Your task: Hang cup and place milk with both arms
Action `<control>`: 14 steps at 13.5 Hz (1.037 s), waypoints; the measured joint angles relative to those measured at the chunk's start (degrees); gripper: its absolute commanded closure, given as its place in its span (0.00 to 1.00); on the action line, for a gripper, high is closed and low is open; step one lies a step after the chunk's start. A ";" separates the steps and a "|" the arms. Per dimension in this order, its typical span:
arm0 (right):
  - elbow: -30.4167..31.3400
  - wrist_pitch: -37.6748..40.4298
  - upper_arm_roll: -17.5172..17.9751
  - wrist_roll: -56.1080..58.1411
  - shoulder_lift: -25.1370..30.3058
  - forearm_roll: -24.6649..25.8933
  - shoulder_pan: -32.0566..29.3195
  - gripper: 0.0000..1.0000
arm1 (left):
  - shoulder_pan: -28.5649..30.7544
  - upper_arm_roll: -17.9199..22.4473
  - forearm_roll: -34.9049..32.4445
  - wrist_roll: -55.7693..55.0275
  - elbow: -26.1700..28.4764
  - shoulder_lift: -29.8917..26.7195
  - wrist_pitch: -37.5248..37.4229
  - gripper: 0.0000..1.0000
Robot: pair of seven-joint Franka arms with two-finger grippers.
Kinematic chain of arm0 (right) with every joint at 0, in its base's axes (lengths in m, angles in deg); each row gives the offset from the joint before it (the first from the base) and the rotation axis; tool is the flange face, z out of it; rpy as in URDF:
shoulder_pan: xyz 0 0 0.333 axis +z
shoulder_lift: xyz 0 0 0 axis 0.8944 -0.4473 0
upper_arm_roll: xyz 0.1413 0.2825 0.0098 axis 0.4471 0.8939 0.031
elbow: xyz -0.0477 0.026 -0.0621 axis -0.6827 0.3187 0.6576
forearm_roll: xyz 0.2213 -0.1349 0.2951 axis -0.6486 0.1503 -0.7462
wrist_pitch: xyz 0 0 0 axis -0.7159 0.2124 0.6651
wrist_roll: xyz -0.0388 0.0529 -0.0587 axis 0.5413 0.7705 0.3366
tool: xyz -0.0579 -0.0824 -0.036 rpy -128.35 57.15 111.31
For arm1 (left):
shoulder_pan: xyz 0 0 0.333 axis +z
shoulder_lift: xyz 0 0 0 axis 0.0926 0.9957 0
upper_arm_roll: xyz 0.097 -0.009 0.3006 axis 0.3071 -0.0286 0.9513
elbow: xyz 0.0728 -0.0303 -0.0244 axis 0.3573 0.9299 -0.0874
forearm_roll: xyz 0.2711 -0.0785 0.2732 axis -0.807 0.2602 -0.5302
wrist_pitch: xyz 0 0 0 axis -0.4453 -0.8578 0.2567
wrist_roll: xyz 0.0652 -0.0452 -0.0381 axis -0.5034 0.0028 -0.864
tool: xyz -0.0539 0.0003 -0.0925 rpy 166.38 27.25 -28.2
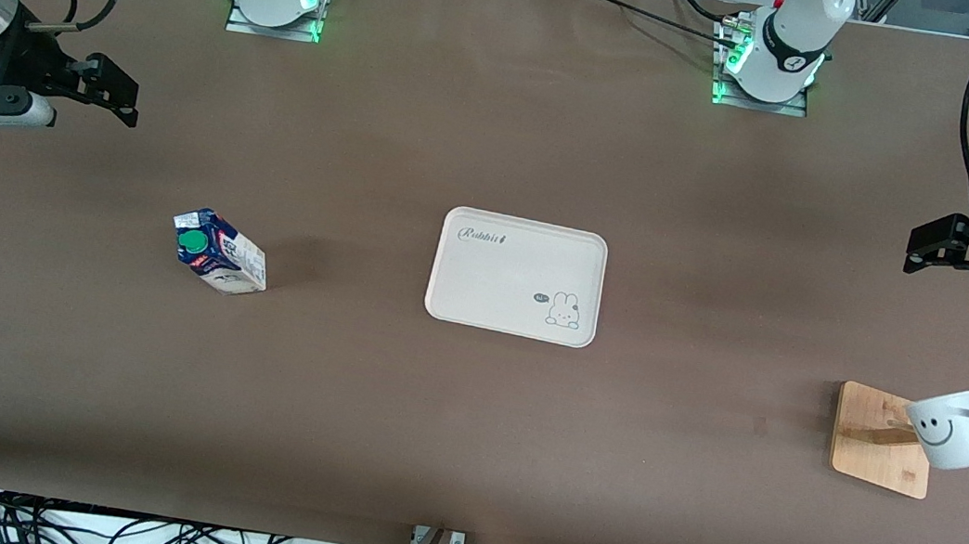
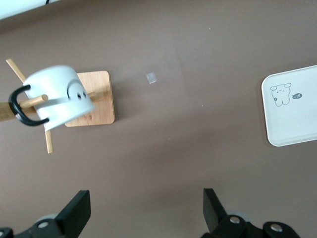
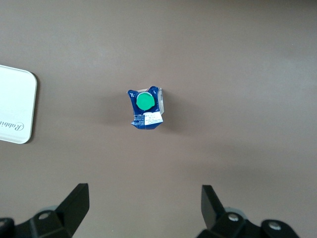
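**Mug hanging on rack; carton standing off the tray; both grippers spread and carrying nothing**

The small white mug with a black smiley face and thin black loop handle (image 1: 959,436) is hanging by its handle on a peg of the wooden peg rack with a square bamboo base (image 1: 877,438), which is sitting toward the left arm's end of the table from the cream rectangular tray printed with a rabbit (image 1: 496,255). The mug is covering the rack's post in both views.

The small dark blue and white gable-top carton with a round green cap (image 1: 219,253) is standing upright on the brown table (image 1: 461,447), well apart from the tray, toward the right arm's end.

The left gripper (image 2: 147,210) is hovering above bare table between rack and tray, fingers spread, grasping nothing. The right gripper (image 3: 145,208) is hovering near the carton, fingers likewise spread and empty. In the front view both grippers are cut off at the frame edges.
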State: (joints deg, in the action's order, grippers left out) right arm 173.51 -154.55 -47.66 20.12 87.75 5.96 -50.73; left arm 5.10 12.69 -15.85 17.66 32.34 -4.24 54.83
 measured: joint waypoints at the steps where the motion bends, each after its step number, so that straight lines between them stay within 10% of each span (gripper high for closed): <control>1: -0.01 0.01 0.00 0.00 0.00 0.00 0.00 0.00 | -0.29 0.36 0.00 -0.04 4.46 -2.42 4.32 0.00; 6: -0.01 0.03 0.02 0.00 0.00 0.00 0.01 0.00 | -1.63 4.10 0.01 -0.37 22.25 -12.78 16.76 0.00; 14: -0.02 0.03 0.04 0.00 0.00 0.00 0.02 0.00 | -3.14 3.77 0.01 -3.86 22.51 -14.71 15.00 0.00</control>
State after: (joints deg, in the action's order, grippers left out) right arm 173.49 -154.52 -47.62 20.12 87.75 5.96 -50.71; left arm 1.96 16.46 -15.84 13.80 54.85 -18.94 69.83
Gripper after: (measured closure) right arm 0.000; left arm 0.000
